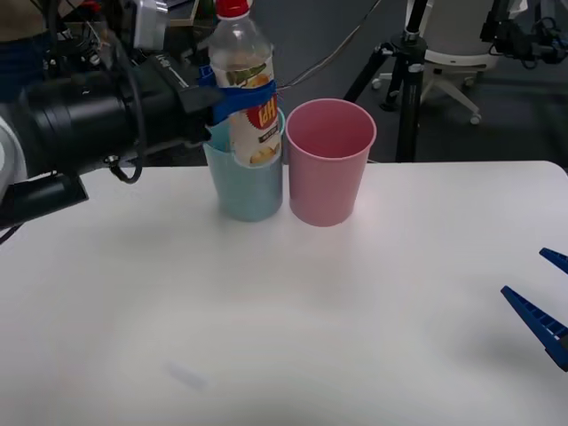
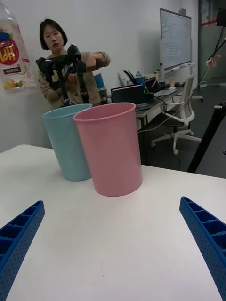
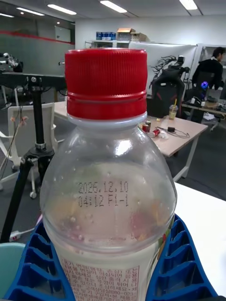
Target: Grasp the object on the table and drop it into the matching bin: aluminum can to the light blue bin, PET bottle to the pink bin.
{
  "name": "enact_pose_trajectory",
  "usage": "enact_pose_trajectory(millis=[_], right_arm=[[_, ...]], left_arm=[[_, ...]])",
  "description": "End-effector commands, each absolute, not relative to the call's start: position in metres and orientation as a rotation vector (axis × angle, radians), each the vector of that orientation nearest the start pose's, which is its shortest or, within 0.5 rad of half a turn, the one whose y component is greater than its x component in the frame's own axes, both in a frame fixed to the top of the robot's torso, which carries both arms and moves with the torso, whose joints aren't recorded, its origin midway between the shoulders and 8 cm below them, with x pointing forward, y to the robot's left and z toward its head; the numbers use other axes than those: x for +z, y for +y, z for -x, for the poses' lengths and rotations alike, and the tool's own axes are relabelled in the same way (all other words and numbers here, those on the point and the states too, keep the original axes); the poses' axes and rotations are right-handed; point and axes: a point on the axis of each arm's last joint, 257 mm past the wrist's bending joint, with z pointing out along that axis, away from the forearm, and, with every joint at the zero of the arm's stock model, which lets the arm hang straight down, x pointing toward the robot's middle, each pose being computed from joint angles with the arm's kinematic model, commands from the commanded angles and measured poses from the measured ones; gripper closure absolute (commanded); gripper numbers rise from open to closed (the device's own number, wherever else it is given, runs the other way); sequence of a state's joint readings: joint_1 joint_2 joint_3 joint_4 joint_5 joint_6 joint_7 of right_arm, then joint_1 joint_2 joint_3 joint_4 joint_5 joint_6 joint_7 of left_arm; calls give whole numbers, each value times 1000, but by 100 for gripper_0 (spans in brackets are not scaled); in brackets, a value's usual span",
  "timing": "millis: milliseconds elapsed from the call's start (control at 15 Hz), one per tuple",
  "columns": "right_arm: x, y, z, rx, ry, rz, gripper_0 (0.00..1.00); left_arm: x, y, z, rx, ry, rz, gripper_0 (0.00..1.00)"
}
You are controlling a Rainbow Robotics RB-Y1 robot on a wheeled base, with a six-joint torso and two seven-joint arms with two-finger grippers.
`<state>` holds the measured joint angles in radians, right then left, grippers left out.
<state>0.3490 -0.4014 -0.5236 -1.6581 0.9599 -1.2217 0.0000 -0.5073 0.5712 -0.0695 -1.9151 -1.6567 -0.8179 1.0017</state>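
Clamping the bottle [image 1: 243,84] upright, the left gripper [image 1: 238,99] hangs in front of the light blue bin [image 1: 244,188], short of the pink bin [image 1: 327,161], its proper target.

Bottle [image 1: 241,84] base in plain view in front of the blue bin [image 1: 244,191] rim, not over the opening. Bottle cap top cut off by the front view's edge. Left gripper [image 1: 232,102] fingers mostly covered by the bottle, only a blue band across the label shows. In the left wrist view the bottle [image 3: 107,197] blocks most of the table; label print partly cut off by the frame. Right gripper [image 1: 543,306] cut by the frame edge, fingertips only.
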Motion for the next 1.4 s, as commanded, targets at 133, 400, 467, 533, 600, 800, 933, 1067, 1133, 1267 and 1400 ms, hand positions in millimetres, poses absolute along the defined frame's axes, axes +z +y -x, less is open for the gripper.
enact_pose_trajectory(millis=[133, 400, 467, 533, 600, 800, 933, 1067, 1133, 1267, 1400], right_arm=[[-169, -330, -342, 567, 1441, 465, 0], [-169, -330, -342, 567, 1441, 465, 0], [-169, -330, -342, 567, 1441, 465, 0], [-169, -330, -342, 567, 1441, 465, 0], [-169, -330, -342, 567, 1441, 465, 0], [-169, -330, -342, 567, 1441, 465, 0], [-169, -330, -342, 567, 1441, 465, 0], [-169, -330, -342, 567, 1441, 465, 0], [-169, -330, -342, 567, 1441, 465, 0], [-169, -330, -342, 567, 1441, 465, 0], [-169, -330, -342, 567, 1441, 465, 0]], left_arm=[[47, 21, -530, -740, 1410, -796, 100], [50, 1, -557, -727, 1425, -781, 100], [49, -8, -562, -732, 1428, -779, 100], [49, -15, -567, -731, 1432, -778, 100], [48, -22, -571, -738, 1437, -774, 100], [46, -40, -585, -715, 1446, -759, 100], [42, -50, -596, -706, 1464, -748, 100], [39, -54, -607, -674, 1468, -735, 100], [39, -55, -609, -657, 1464, -733, 100], [34, -60, -611, -641, 1469, -733, 100], [30, -66, -612, -635, 1474, -734, 100]])
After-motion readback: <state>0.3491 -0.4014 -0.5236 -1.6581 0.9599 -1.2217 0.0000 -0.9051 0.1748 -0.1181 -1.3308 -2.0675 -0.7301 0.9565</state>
